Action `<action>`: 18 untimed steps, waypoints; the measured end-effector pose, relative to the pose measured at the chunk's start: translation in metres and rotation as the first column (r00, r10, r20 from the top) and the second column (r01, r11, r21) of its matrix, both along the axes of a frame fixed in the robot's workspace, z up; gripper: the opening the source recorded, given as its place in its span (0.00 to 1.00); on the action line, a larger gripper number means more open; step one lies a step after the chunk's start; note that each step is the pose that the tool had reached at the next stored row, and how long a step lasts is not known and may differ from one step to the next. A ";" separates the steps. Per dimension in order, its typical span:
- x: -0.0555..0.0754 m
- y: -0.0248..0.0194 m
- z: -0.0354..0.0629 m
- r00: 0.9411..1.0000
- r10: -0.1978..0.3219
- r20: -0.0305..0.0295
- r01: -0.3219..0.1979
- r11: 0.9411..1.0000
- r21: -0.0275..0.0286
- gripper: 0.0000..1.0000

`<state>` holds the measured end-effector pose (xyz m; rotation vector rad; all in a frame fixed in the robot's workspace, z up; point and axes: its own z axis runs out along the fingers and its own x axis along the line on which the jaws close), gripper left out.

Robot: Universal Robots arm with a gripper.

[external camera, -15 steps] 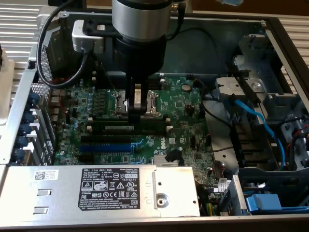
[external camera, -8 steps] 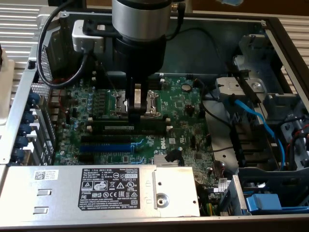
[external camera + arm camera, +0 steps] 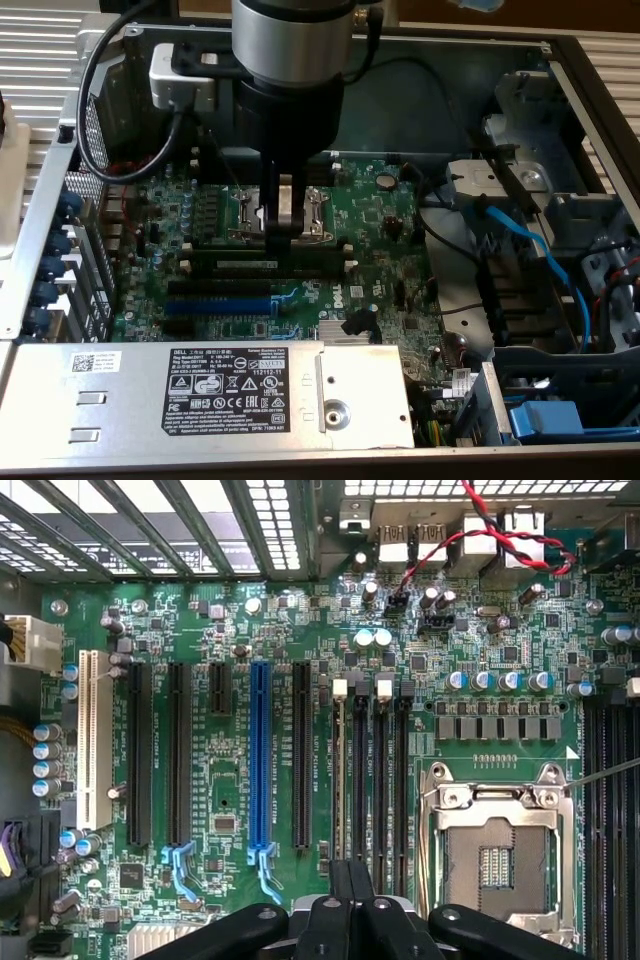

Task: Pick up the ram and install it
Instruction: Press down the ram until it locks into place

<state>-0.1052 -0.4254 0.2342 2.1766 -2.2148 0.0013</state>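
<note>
Gripper (image 3: 284,232) hangs clenched over the motherboard (image 3: 380,270), fingertips pressed together just above the memory slots (image 3: 270,262). Directly beneath them, the ram (image 3: 262,263) sits lengthwise in one slot.

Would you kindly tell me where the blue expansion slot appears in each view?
Exterior view: the blue expansion slot lies among black slots, toward the exterior view's left, next to the silver power supply.
Wrist view: it runs between long black slots.
Shared landmark: the CPU socket.
</note>
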 end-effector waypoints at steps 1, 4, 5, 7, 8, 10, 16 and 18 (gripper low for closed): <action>0.000 0.0000 0.0000 1.000 0.001 0.000 -0.001 1.000 0.000 0.10; 0.000 0.0001 0.0001 1.000 0.008 0.000 -0.008 1.000 0.000 0.10; 0.000 0.0002 0.0001 1.000 0.011 0.000 -0.011 1.000 0.000 0.10; 0.000 0.0002 0.0001 1.000 0.016 0.000 -0.016 1.000 0.000 0.10; 0.000 0.0002 0.0001 1.000 0.018 0.000 -0.018 1.000 0.000 0.10; 0.000 0.0003 0.0000 1.000 0.023 0.000 -0.023 1.000 0.000 0.10; 0.000 0.0008 -0.0003 0.999 0.035 0.000 -0.035 0.999 0.000 0.10; 0.000 0.0008 -0.0010 0.999 0.036 0.000 -0.036 0.999 0.000 0.10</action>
